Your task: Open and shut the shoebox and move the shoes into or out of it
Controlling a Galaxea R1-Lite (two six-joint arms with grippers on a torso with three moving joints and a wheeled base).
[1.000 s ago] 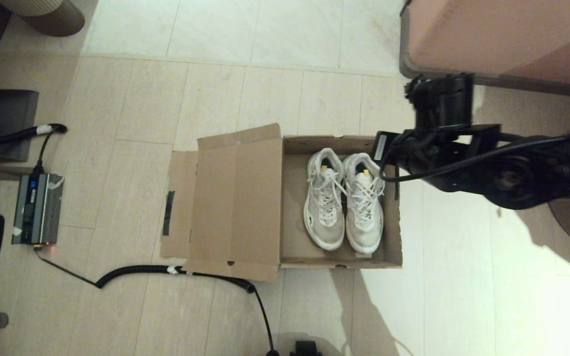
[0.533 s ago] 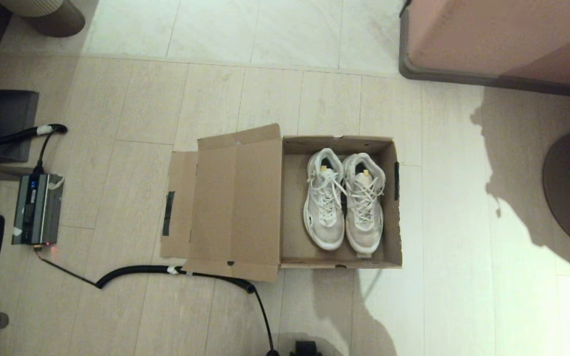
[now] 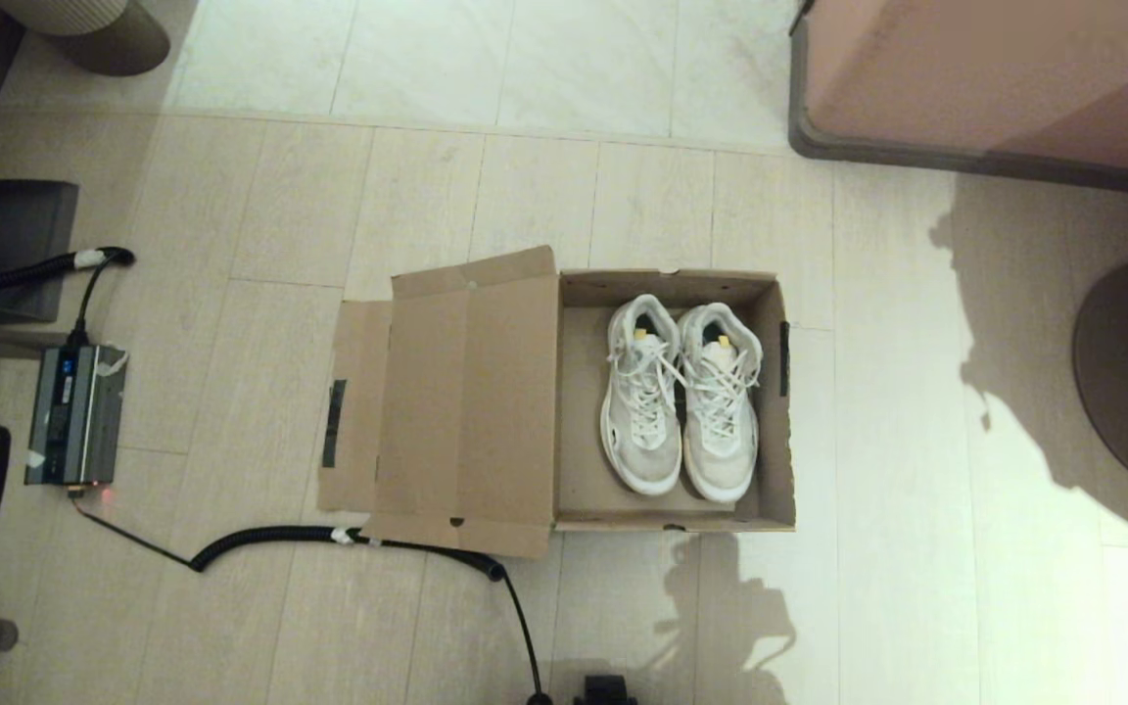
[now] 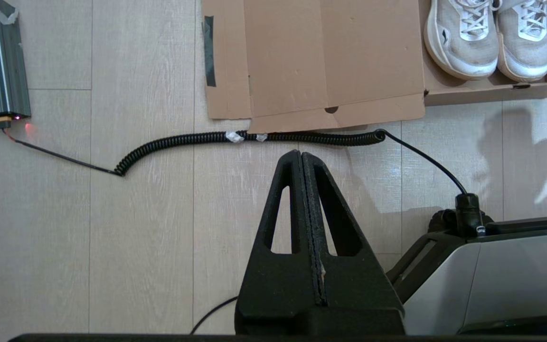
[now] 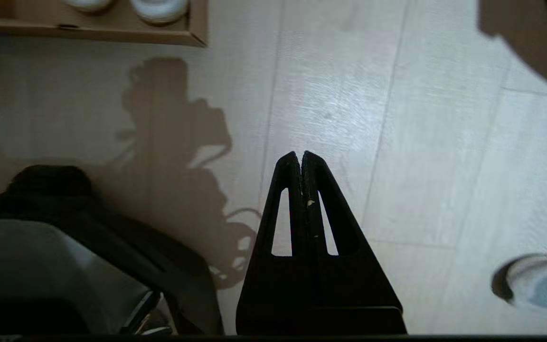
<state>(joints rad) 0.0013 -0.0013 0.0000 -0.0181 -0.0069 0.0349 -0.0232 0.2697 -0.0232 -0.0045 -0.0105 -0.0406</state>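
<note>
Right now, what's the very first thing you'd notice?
The white shoes, sitting side by side inside the open shoebox in the middle of the floor, its lid flap folded out flat toward the robot's left. A curly black cable runs along the box's near edge.

The brown cardboard shoebox [image 3: 674, 519] sits open on the floor, its hinged flap lid [image 3: 466, 401] folded flat out to the robot's left, and the white lace-up shoes [image 3: 680, 397] lie side by side inside, toes toward the robot
</note>
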